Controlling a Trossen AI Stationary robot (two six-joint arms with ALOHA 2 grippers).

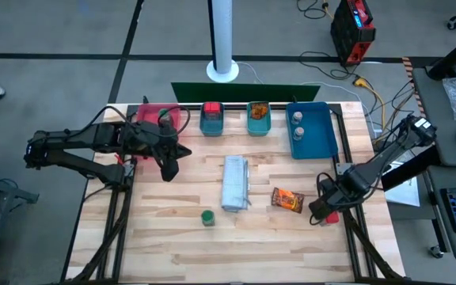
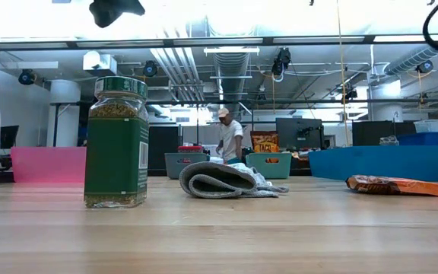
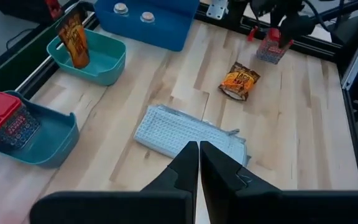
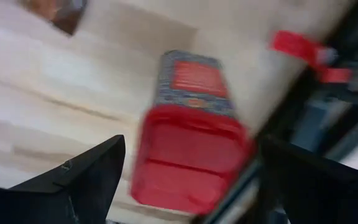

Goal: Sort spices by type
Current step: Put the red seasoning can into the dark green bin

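A small red box (image 4: 191, 146) is sitting at the table's right edge, between the wide-spread fingers of the right gripper (image 1: 324, 210), which are not touching it; an orange-red packet (image 1: 287, 199) is lying just beside, near the folded grey-white bundle (image 1: 235, 184); a green-lidded jar (image 1: 207, 217) is standing upright in front; the left gripper (image 3: 198, 163), fingers pressed together, is hovering near the pink tray (image 1: 150, 113).

Worktop (image 1: 172, 237): pale wood planks, matt, visible grain. Folded bundle (image 3: 188, 132): woven cloth, waffle texture. Trays (image 3: 101, 59): smooth plastic. Packet (image 3: 239, 81): glossy foil. You see jar (image 2: 116, 142) clear, glossy, green plastic lid.
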